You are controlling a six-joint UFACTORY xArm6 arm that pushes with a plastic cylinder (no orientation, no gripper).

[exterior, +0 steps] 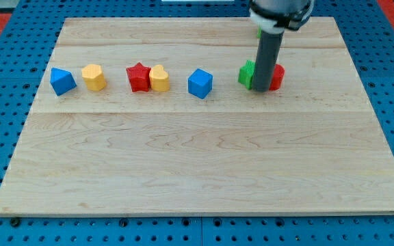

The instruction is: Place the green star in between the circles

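My tip (263,92) had no claw and stood in the upper right between a green block (245,74) and a red block (277,76), shapes hidden, so the job looked unfinished

The green block (245,74), shape unclear, is seen just left of a red block (277,76), both partly hidden.

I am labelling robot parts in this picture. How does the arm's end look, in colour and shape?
A straight dark grey rod, round like a cylinder, hangs from a wider dark housing with a white band beneath it. My tip is blunt. No cables or markings show.
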